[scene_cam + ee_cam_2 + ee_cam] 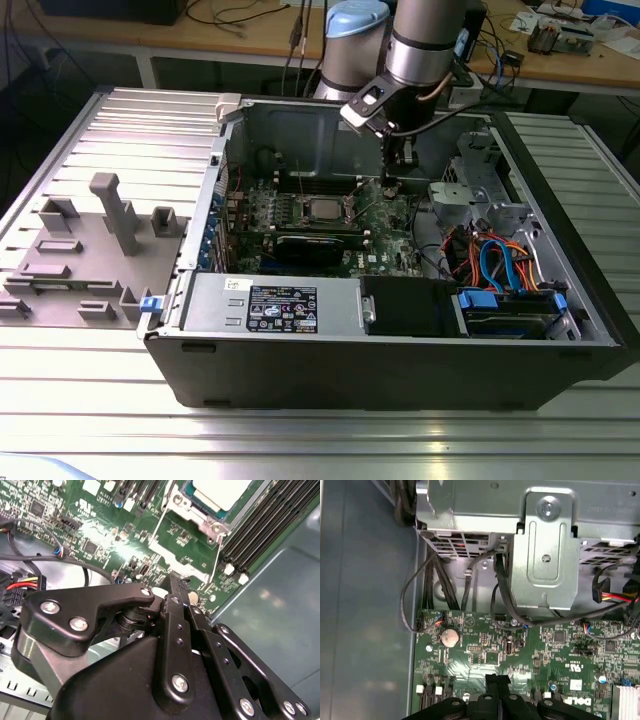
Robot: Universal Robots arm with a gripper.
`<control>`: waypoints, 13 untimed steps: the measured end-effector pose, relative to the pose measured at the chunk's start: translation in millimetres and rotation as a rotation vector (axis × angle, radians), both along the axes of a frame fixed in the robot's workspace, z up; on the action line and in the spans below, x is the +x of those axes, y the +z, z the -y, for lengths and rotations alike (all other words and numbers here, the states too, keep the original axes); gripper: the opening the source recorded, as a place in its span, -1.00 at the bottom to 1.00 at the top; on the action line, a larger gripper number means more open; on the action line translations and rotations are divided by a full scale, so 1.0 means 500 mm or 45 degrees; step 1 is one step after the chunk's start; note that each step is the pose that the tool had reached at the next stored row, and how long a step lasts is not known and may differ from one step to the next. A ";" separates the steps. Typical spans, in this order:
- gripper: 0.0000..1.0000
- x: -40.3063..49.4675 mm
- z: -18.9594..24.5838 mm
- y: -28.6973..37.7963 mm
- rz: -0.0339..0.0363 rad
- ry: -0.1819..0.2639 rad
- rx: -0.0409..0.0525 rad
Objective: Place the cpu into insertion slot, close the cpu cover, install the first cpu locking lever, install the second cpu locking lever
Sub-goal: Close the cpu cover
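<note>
An open case [400,372] lies on a ribbed table [90,400], a desk [250,42] behind; the gripper [391,180], fingers closed and empty, hangs near the cpu [322,209].

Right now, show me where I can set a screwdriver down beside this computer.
Free: the ribbed table in front of the computer case, and the strip beyond the grey fixture. Crowded: inside the case, where the gripper hangs over the motherboard beside the cables.

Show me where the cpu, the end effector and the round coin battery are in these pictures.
cpu [220,491]: second wrist view, on its pale metal face.
end effector [177,584]: second wrist view, at the tip where its black fingers meet.
coin battery [449,637]: first wrist view, middle of its round silver face.
</note>
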State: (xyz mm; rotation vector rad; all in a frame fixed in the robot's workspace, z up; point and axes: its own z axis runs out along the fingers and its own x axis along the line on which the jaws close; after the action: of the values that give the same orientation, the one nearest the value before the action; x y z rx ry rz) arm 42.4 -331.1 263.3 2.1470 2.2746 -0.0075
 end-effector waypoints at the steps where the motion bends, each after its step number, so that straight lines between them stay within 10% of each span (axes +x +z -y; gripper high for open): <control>1: -0.79 0.003 -0.0002 -0.001 0.0000 0.000 0.000; 13: -0.79 0.004 0.0000 -0.027 -0.0027 0.000 0.000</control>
State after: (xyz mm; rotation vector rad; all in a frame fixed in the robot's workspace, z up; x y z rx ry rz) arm 44.6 -331.0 249.7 2.1481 2.2759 -0.0096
